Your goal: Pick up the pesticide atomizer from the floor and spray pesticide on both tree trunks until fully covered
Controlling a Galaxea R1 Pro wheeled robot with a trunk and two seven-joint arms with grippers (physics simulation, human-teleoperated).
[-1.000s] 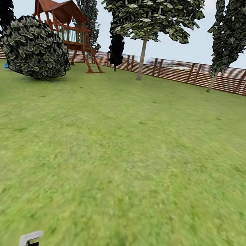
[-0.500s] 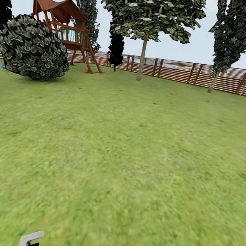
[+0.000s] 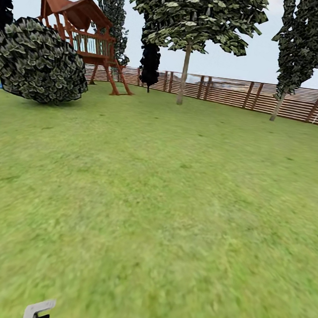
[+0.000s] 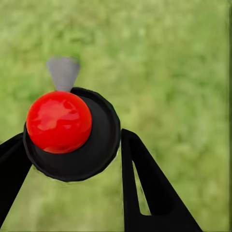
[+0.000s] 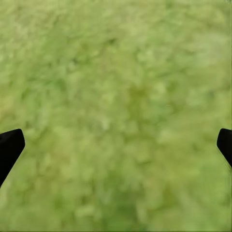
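As the head view looks over open lawn (image 3: 153, 203), we see a round bush (image 3: 39, 60) and a red-brown playhouse (image 3: 82, 33) far left, the slatted fence (image 3: 238, 94) behind; two trees stand far off, one trunk (image 3: 183, 74) at centre, another leaning trunk (image 3: 277, 105) far right, nothing between us and them but grass; our left jaws (image 4: 72, 159) are clamped on the atomizer (image 4: 72, 133), seen from above as a black disc with a red ball and grey nozzle, its body hidden; our right jaws (image 5: 116, 145) stand wide apart over blurred grass.
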